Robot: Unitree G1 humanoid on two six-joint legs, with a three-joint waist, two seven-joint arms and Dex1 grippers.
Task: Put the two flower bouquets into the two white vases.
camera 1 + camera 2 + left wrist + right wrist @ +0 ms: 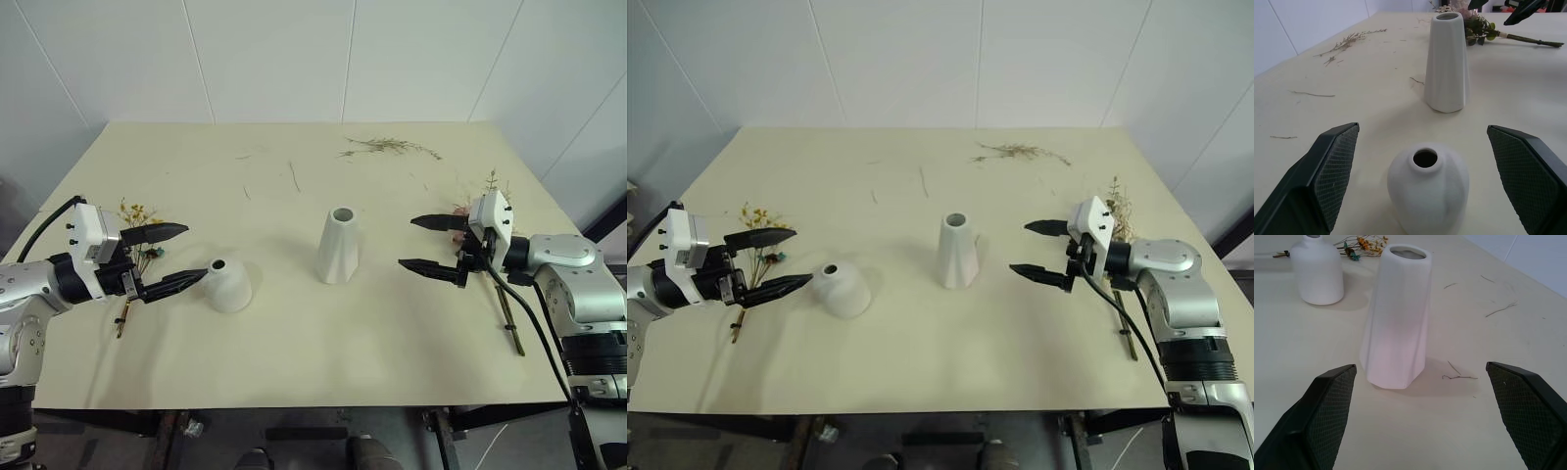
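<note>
Matte squat dome vase [228, 285] left of faceted tall cone vase [338, 246] on beige table [294, 362], yellow bouquet [137, 217] under spread, empty left gripper [178, 258], rose bouquet [1476, 27] beneath spread, empty right gripper [423, 245]

My two head views look forward and down from above the near edge of the table [294, 343], taking in its whole top up to the wall behind. They overlap almost fully. My left wrist camera sits low over the table, close behind the squat vase [1427, 193], facing the tall vase [1446, 61] beyond it. My right wrist camera, equally low, faces that tall vase from the opposite side, the squat one farther off.
</note>
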